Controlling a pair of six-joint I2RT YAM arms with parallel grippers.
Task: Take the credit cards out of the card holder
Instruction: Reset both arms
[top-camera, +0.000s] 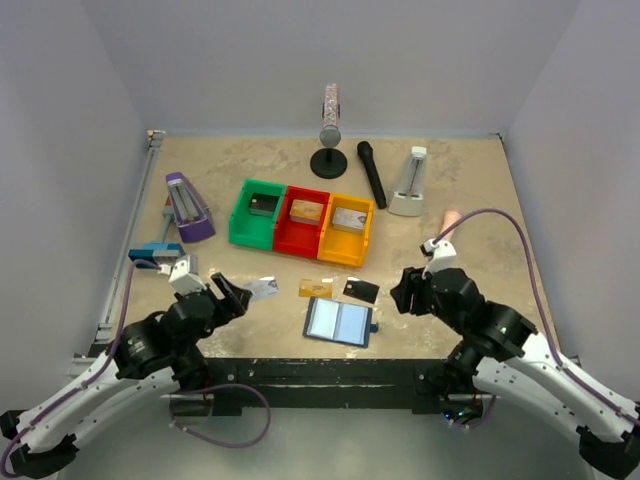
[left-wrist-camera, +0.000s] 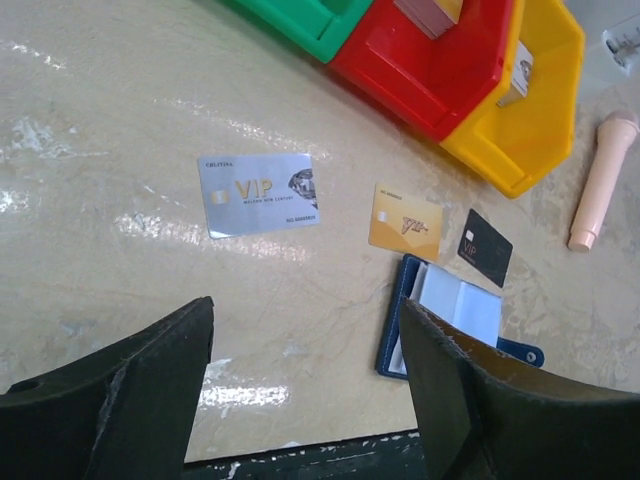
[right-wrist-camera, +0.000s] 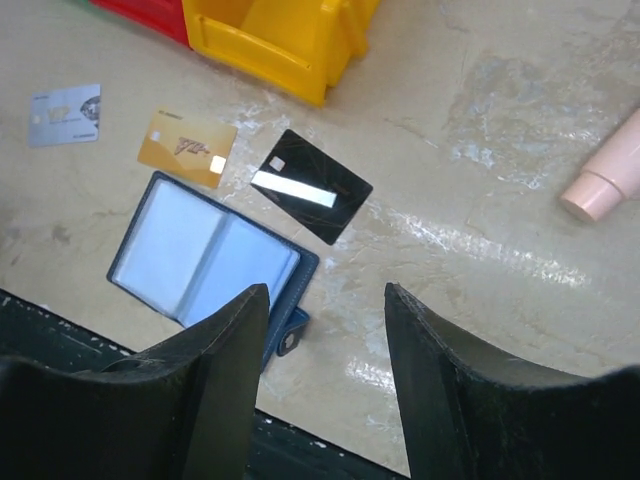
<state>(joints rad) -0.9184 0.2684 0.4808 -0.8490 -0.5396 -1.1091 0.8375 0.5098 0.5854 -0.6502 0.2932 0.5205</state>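
Card holder (top-camera: 338, 322): lies open and flat on the table (top-camera: 470, 215), pale lining up, close to the front edge between the two arms.

Cards: all three are out of the card holder, flat on the table along its far side.
- Gold card (top-camera: 315, 287): just beyond the holder's far left corner, with a narrow gap.
- Black card (top-camera: 361, 290): just beyond the far right corner, turned at an angle, not touching the gold card.
- Silver card (top-camera: 262, 288): farther left of the holder, well apart from it, printed face up.

Left gripper (left-wrist-camera: 305, 312): left of the holder, above the table on the near side of the silver card. Fingers spread wide, nothing between them.

Right gripper (right-wrist-camera: 325, 295): right of the holder. Fingers parted, only bare table in the gap.

Bins (top-camera: 303, 222): green, red and yellow in a row, beyond the holder and past the cards.
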